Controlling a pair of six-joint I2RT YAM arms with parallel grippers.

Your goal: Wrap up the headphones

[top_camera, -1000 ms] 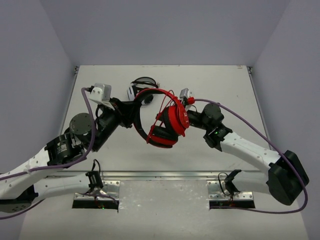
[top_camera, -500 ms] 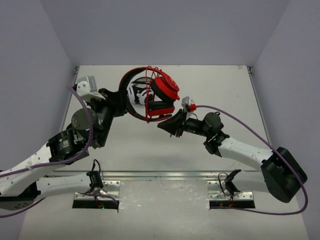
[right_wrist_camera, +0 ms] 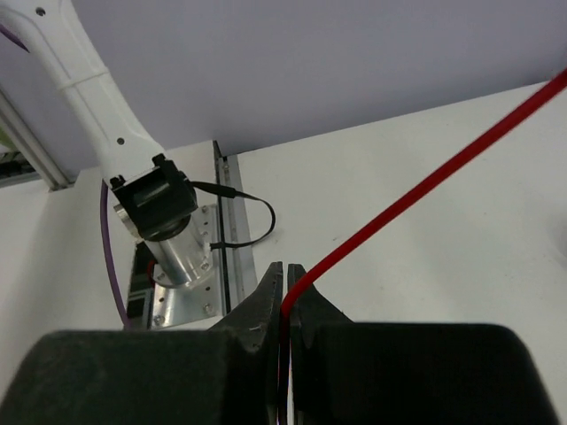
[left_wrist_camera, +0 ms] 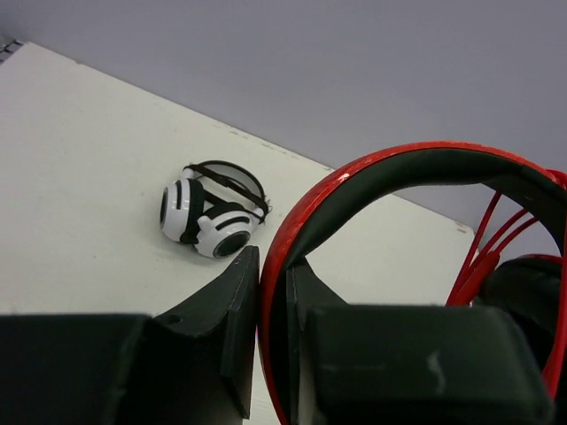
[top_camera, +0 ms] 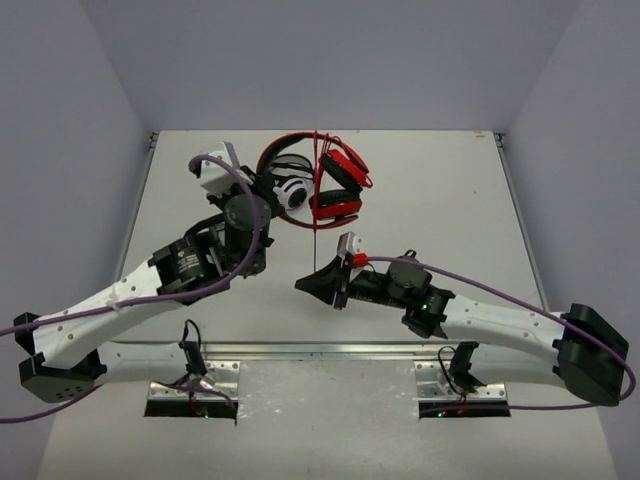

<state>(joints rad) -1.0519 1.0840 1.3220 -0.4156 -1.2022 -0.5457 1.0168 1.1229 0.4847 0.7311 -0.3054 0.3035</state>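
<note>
Moved since half a second ago: the right gripper (top_camera: pixel 310 284) has drawn back toward 6 o'clock, and the cable (top_camera: pixel 314 235) it pinches now runs as one straight line.

1. Worktop (top_camera: pixel 450 190): pale, carries only the white-and-black headphones.
2. Left arm (top_camera: pixel 150 290): reaches from the near left corner toward 12 o'clock.
3. Right arm (top_camera: pixel 480 320): lies low along the near edge and points toward 9 o'clock.
4. Headphones (top_camera: pixel 338 185): red with black pads, held up off the worktop at its 12 o'clock side, ear cups at 3 o'clock of the headband arc.
5. White-and-black headphones (top_camera: pixel 292 192): folded, on the worktop; seen from above they show inside the red headband's arc.
6. Cable: thin and red, running from the headphones down to 6 o'clock. Several turns lie across the cups.
7. Left gripper (left_wrist_camera: pixel 271 283): clamped on the red headband, one finger on each face.
8. Right gripper (right_wrist_camera: pixel 284 276): fingers together, nipping the cable.
</note>
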